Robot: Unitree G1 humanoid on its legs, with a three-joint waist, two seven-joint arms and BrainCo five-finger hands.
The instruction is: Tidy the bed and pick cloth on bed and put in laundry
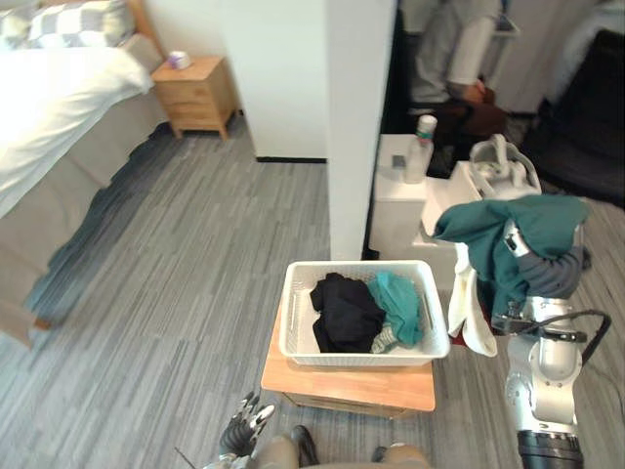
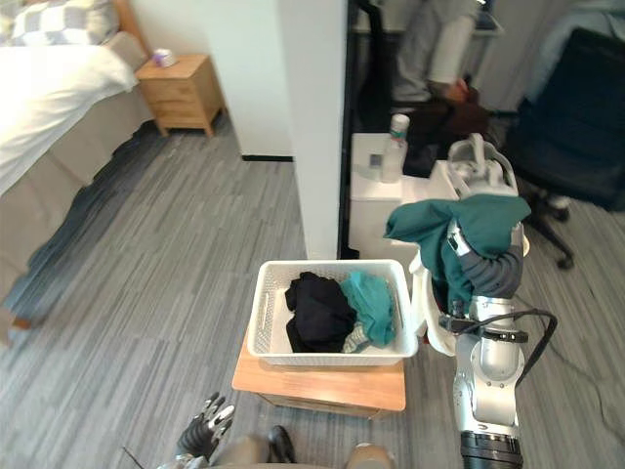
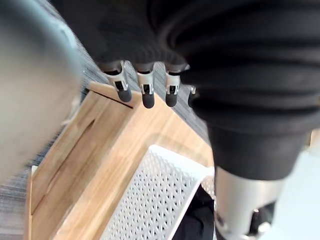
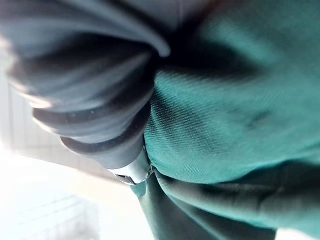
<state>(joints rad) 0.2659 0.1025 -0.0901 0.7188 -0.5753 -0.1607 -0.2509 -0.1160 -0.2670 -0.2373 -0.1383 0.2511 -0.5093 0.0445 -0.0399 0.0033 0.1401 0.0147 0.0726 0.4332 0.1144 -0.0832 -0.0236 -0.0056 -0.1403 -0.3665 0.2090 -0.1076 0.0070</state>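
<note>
A dark green cloth (image 1: 532,220) hangs in the air to the right of the white laundry basket (image 1: 293,322), at about its height and above. It is draped over my raised right hand (image 1: 515,241), where one silver finger lies curled on a fold of it. In the right wrist view the green cloth (image 4: 230,125) wraps round the hand (image 4: 132,172). A white cloth (image 1: 476,318) dangles below it beside the basket. The basket holds a black cloth (image 1: 344,313) and a teal cloth (image 1: 398,303). My left hand (image 1: 244,427) hangs low, open, fingers (image 3: 145,92) straight, holding nothing.
The basket stands on a low wooden stand (image 1: 352,386). The bed (image 1: 49,107) with white bedding is far left, a wooden nightstand (image 1: 195,93) beyond it. A white pillar (image 1: 356,127) rises behind the basket, beside a white unit (image 1: 400,210) with a bottle (image 1: 420,147). A person (image 1: 454,54) sits at the back.
</note>
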